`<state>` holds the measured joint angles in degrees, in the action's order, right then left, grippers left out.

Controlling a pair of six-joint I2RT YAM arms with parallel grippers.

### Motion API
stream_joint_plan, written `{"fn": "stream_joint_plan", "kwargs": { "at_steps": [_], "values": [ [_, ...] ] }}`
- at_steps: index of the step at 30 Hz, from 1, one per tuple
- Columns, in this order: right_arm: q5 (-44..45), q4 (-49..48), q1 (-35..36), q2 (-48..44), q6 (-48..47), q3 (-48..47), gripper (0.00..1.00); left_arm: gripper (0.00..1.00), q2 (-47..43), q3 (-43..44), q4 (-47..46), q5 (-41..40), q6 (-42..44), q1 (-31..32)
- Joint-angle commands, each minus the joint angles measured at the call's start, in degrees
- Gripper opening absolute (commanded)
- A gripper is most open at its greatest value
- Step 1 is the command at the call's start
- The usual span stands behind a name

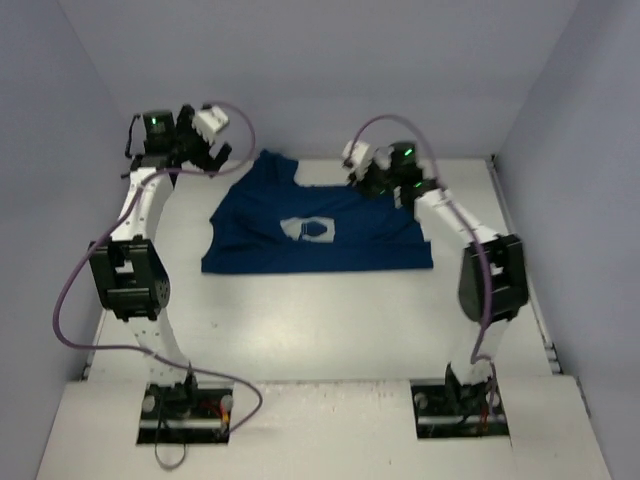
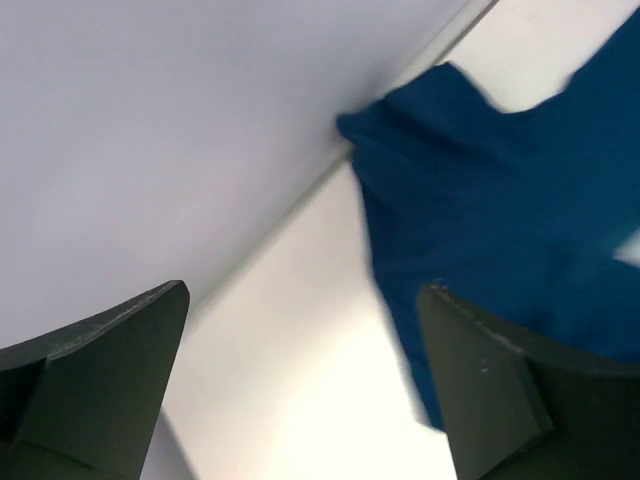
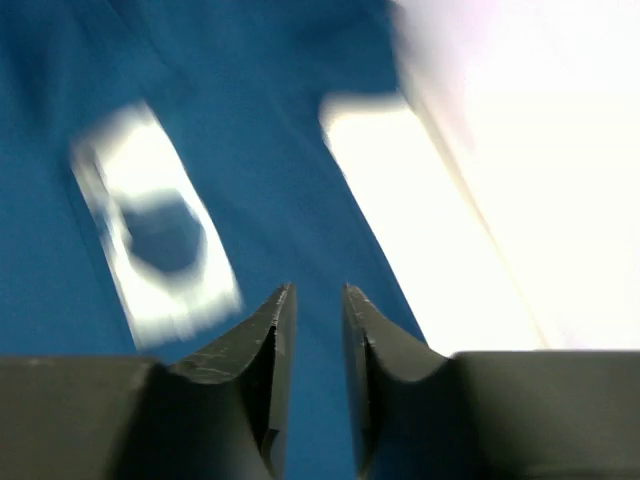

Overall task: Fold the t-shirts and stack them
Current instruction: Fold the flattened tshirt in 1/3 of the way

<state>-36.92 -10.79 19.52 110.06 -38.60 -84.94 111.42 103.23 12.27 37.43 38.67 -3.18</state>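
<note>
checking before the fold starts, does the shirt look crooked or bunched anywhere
Yes. The t-shirt lies print up but not flat: its far left shoulder is bunched toward the back wall, and the right sleeve is tucked near the right gripper.

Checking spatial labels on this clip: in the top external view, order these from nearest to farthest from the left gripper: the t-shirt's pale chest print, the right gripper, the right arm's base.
From the left gripper, at the table's far left:
1. Pale chest print, mid-shirt on the navy t-shirt, toward the centre.
2. Right gripper, far right, over the shirt's right shoulder area.
3. Right arm's base, near edge, right.
</note>
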Motion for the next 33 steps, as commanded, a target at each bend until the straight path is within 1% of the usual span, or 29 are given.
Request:
{"fn": "stream_joint_plan", "kwargs": {
  "at_steps": [1, 2, 4, 5, 6, 8, 9, 12, 17, 21, 26, 33],
  "values": [
    [2.34, 17.13, -8.56, -16.13, -14.32, 8.08, 0.15, 0.97, -14.7, -10.12, 8.45, -9.63, -23.24, 1.05],
    [2.58, 21.15, -10.21, -18.32, -16.62, 10.43, 0.11, 0.97, -18.78, -14.93, 7.35, -10.53, -26.03, 1.43],
    [4.95, 23.11, -12.58, -21.74, -19.1, 14.9, 0.07, 0.97, -22.21, -22.43, 7.03, -12.26, -31.14, 2.33],
    [6.13, 23.95, -13.67, -23.11, -20.11, 17.25, 0.06, 0.97, -23.58, -25.87, 7.09, -15.54, -35.17, 3.34],
    [6.83, 25.51, -14.03, -23.29, -21.29, 18.33, 0.04, 0.97, -24.27, -27.2, 7.97, -21.51, -40.04, 5.27],
    [9.23, 28.05, -14.45, -21.34, -21.56, 19.37, 0.02, 0.97, -24.15, -28.25, 11.75, -27.74, -45.02, 8.28],
    [9.63, 29.22, -14.79, -20.23, -21.58, 19.24, 0.01, 0.97, -23.83, -29.07, 13.55, -30.03, -48.24, 8.76],
    [10.02, 30.39, -15.3, -17.08, -21.69, 18.24, 0.0, 0.97, -23.7, -31.59, 15.33, -32.66, -53.5, 9.41],
    [9.85, 30.86, -15.11, -11.55, -21.73, 16.3, 0.0, 0.97, -23.06, -34.85, 15.93, -35.54, -58.3, 10.63],
    [9.5, 31.01, -15.04, -8.79, -22.31, 15.07, 0.0, 0.97, -21.51, -36.95, 16.47, -36.89, -62.94, 10.91],
    [9.62, 31.27, -14.64, -5.42, -24.12, 15.16, 0.0, 0.97, -19.06, -36.45, 16.17, -39.36, -65.15, 12.6],
    [13.04, 31.39, -13.67, 0.28, -25.59, 14.11, 0.0, 0.97, -13.11, -33.94, 15.09, -43.56, -67.98, 17.42]
  ]
}}
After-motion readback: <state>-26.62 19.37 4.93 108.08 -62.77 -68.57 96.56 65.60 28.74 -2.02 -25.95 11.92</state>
